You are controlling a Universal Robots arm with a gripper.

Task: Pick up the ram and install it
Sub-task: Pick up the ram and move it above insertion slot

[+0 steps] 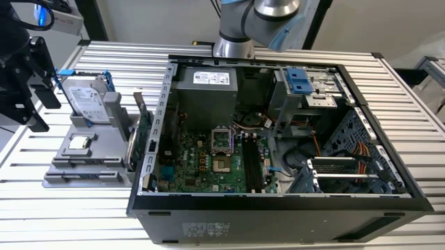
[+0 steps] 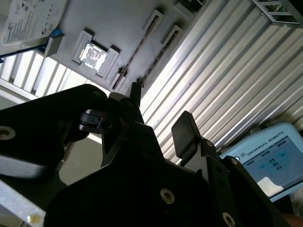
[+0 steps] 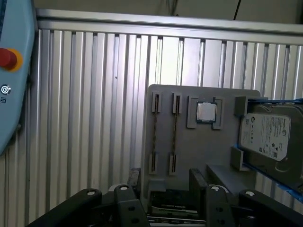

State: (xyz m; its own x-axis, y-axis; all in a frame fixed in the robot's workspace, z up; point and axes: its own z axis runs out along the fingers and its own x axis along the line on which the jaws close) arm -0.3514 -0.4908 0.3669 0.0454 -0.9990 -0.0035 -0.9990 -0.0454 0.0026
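— How is the tool (image 3: 165, 175) set?
— Released. In both wrist views its two black fingers (image 3: 198, 187) stand apart with nothing between them. In the second wrist view, the slats of the table (image 3: 94, 118) show through the gap.

— Where does it hang?
— In the exterior view it is at the far left, above the table, near the grey tray (image 3: 208, 151) and touching nothing. In the first wrist view the fingers frame the tray end where the two narrow slots lie.

— And the ram (image 3: 155, 132)?
— It looks to be on the tray. A thin brownish strip stands on edge between the end holders of one slot, and a second like strip sits in the slot just beside it. Edge-on like that, I cannot tell chips or label.

— What else is on the tray?
— A square processor chip (image 3: 206, 111) lies flat in its recess next to the slots. Past it, a silver hard drive (image 3: 267, 135) leans in a blue-edged holder.

— And further out?
— To the exterior view's right of the tray, the computer case (image 1: 278, 216) lies open with its motherboard (image 1: 201, 161) facing up. A green expansion card (image 1: 143, 138) stands on edge between the tray and the case. A pale-blue pendant (image 3: 12, 71) with a red button rests at the table's edge.
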